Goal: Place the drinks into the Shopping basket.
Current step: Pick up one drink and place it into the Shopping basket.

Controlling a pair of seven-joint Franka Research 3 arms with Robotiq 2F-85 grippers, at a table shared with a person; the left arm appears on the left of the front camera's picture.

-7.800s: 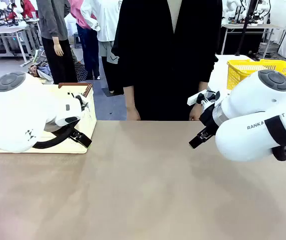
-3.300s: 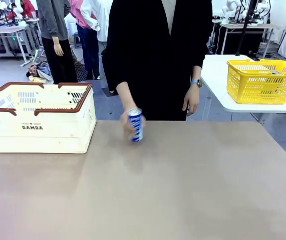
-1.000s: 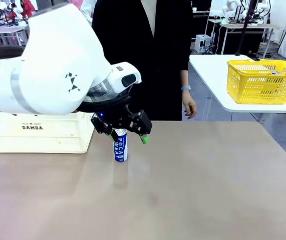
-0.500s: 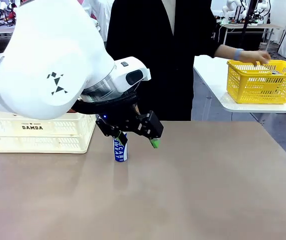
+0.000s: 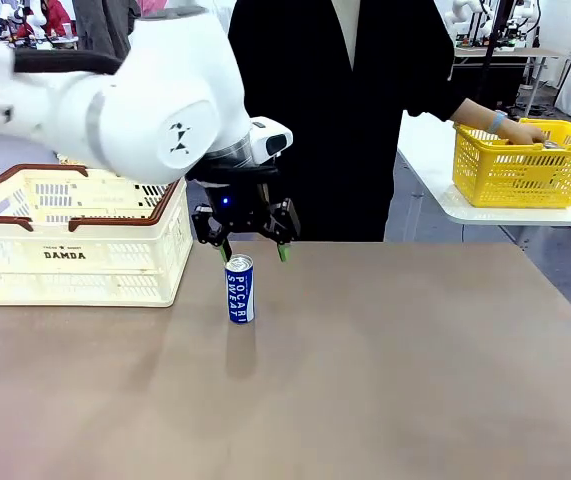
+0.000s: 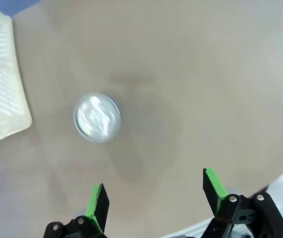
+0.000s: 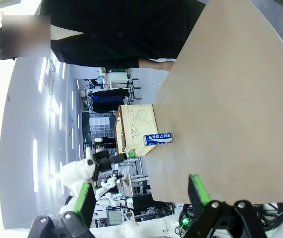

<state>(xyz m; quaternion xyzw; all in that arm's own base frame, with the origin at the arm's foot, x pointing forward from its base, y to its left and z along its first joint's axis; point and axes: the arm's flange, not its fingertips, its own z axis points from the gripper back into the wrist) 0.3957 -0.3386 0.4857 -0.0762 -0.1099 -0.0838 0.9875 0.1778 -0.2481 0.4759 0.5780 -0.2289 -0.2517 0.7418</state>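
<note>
On the table: a blue-and-white drink can [image 5: 240,289] stands upright with its silver end up, just beside the near right corner of the Shopping basket [image 5: 75,240] but apart from it. I can see no drink inside the basket from here.
Can and gripper: the left gripper [image 5: 255,254] hangs just above the can, not touching it. In the left wrist view the can's top lies up and to the left of the gap between the green pads, not centred in it.
Left gripper state: released, jaws spread wide, nothing between them.
Step in hand: lining up for the pick, as I judge it.
Doing it well: shift until the can sits midway between the pads, then come straight down and clamp on the middle of its body. A pad landing on the rim would likely tip it. Lift clear of the basket's brown rim before carrying it across.
Left arm pose: reaches in from the left over the basket, wrist bent so that the fingers point straight down.
Right gripper [image 7: 141,192]: released and bare, well apart from the can, looking along the table [image 5: 385,380].
Person: one hand [image 5: 520,130] rests at the yellow basket [image 5: 525,170] on the side table.
</note>
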